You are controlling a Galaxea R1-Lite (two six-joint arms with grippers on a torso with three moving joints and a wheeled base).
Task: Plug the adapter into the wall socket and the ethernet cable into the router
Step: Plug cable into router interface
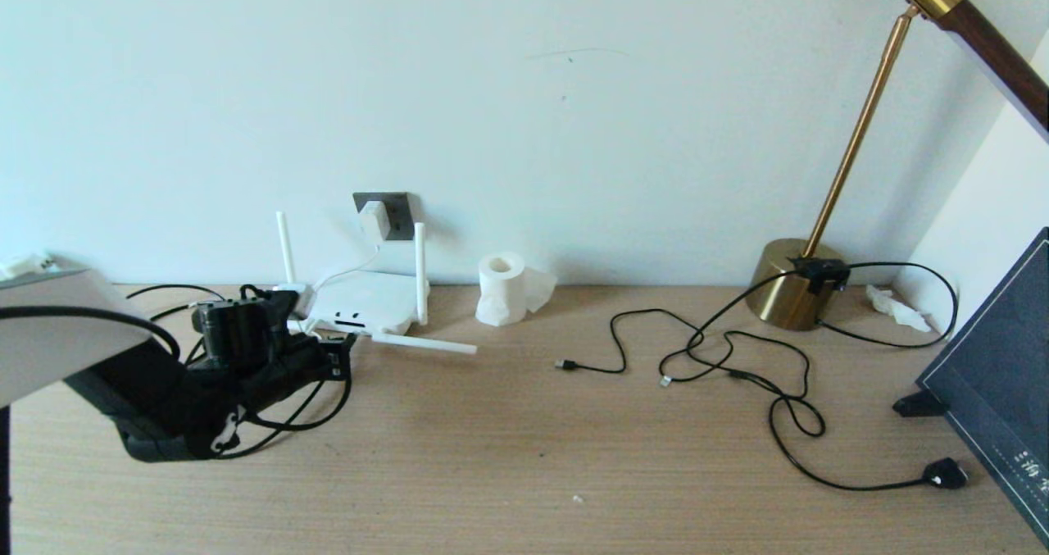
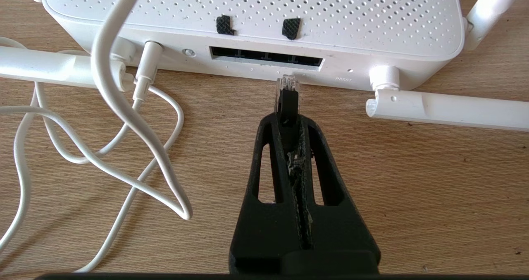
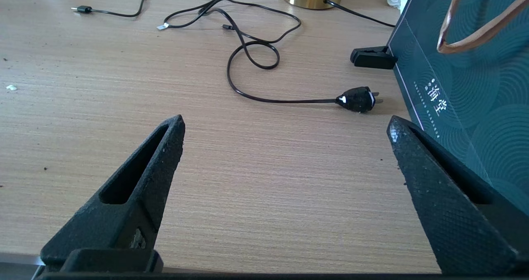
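The left tool is clenched on the ethernet cable, its clear tip just short of the router ports; the adapter already sits in the wall socket. Next, I judge: lift slightly, push straight in. The right tool idles, released, above the bench.

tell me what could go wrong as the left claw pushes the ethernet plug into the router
1. The left claw holds the plug with its clear tip just below the port row, near the right end. Pushed straight, it may hit the casing under the ports.
2. Only the plug's rear is pinched, so it could tilt or slip back on contact.
3. The router lies loose on the table, so it may slide away.
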